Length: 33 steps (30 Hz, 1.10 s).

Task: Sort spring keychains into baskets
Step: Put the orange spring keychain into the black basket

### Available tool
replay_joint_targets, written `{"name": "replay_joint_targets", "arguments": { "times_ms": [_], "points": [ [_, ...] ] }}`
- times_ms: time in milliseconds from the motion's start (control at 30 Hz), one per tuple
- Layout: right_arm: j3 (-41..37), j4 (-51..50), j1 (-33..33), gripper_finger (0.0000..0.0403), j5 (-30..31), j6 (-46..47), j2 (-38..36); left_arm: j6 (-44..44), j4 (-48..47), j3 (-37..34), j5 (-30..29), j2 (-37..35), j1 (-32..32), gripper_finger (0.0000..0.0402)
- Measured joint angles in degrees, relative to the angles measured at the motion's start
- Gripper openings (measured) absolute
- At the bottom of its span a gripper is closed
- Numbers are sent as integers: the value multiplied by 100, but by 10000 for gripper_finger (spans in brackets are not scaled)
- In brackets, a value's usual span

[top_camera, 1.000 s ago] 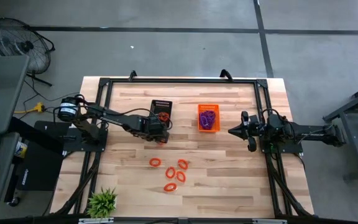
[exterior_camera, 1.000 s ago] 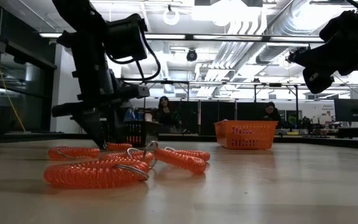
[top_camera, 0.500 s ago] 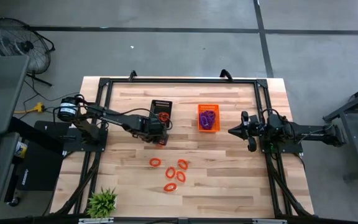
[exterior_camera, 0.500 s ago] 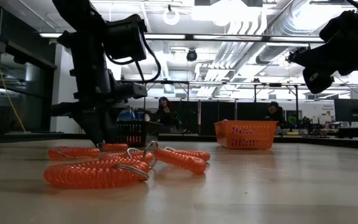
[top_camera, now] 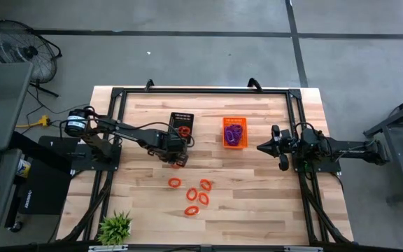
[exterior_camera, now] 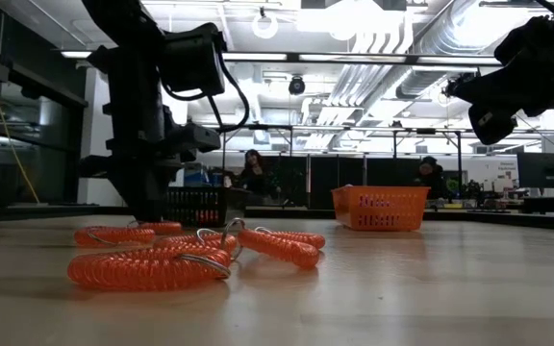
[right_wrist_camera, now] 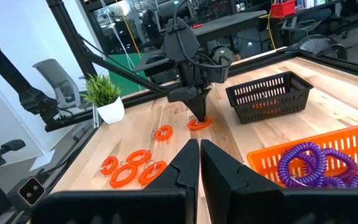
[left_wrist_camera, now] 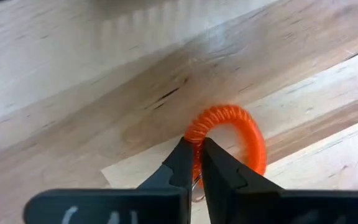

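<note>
My left gripper (left_wrist_camera: 194,148) stands near the table's middle, just on the near side of the black basket (top_camera: 182,122), and is shut on an orange-red spring keychain (left_wrist_camera: 232,132). The black basket has an orange-red keychain (top_camera: 184,130) in it. The orange basket (top_camera: 234,131) to its right has purple keychains (right_wrist_camera: 316,165) in it. Several more orange-red keychains (top_camera: 194,196) lie flat on the wood nearer the front edge. My right gripper (top_camera: 261,148) hovers shut and empty at the right of the orange basket. My left gripper pinches the coil on one side of the keychain's loop (left_wrist_camera: 196,132) between its two fingers. The fingers come from above, pointing steeply down, and lie across the coil. The rest of the loop (left_wrist_camera: 253,140) lies flat on the table.
A small potted plant (top_camera: 115,227) stands at the table's near left corner. A black frame rail (top_camera: 201,91) runs along the far edge, with rails down both sides. Bare wood lies between the loose keychains and the right arm. People sit in the room behind (exterior_camera: 254,173).
My left gripper has shut on the orange-red keychain, its fingers closing from a wide spread to a pinch, and its wrist has turned a little. It has moved slightly toward the near side. The keychain still lies on the table.
</note>
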Motion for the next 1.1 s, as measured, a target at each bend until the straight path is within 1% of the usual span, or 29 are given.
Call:
{"name": "replay_joint_targets", "arguments": {
  "times_ms": [133,300,400,633,933,1100],
  "points": [
    [0,0,-1,11,0,1,0,22,-25,37,0,2,-2,12],
    [0,0,-2,11,0,-1,0,338,-311,348,72,44,-15,10],
    [0,1,0,11,0,0,0,481,-387,644,44,33,-19,10],
    [0,0,0,11,0,1,0,880,-1292,1454,-107,28,-9,10],
    [0,0,0,11,0,1,0,1402,-3033,3024,-1150,17,0,10],
    [0,0,0,11,0,-1,0,1453,-3863,3709,-2042,12,0,10]
  ]
}}
